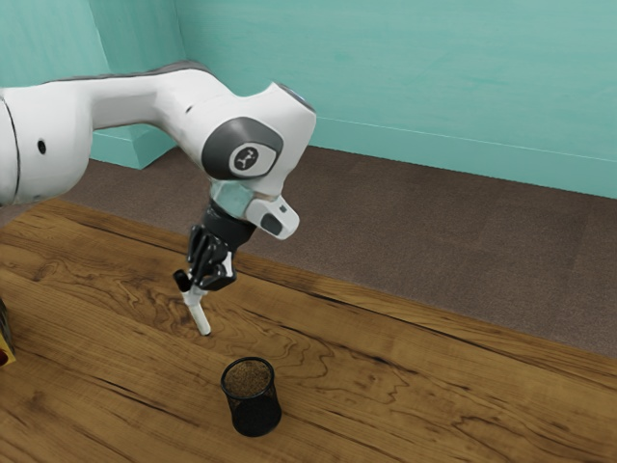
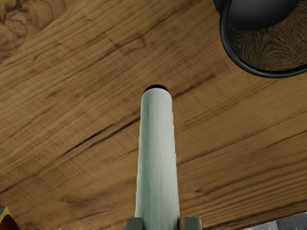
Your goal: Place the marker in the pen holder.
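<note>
A gripper [image 1: 197, 287] grasps a tilted marker [image 1: 200, 316] near the pen holder [image 1: 255, 416]; likely light, stiff and slick, best held high.

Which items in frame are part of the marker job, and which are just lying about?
Job:
- white marker, tilted in the gripper
- black pen holder, upright on the wooden table

Lying about:
- yellow-edged object at the exterior view's left edge, mostly cut off; can't tell what it is
</note>
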Tool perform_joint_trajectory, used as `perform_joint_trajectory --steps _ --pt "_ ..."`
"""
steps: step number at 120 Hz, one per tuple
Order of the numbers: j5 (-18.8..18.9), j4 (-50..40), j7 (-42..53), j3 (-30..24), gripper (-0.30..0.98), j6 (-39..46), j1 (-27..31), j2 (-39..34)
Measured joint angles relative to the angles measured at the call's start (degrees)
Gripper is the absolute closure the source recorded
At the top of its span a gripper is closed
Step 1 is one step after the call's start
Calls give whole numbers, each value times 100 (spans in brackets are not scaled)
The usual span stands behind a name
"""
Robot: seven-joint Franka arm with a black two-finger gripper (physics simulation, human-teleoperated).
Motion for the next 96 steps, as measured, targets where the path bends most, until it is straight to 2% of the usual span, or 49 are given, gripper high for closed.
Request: perform_joint_trajectory --steps 31,65,96 --pt "-47 578 -150 -342 79 -258 -6 537" --pt "-161 609 -304 -389 79 -335 -401 716" --pt "-289 608 -428 -393 79 -332 -455 1070"
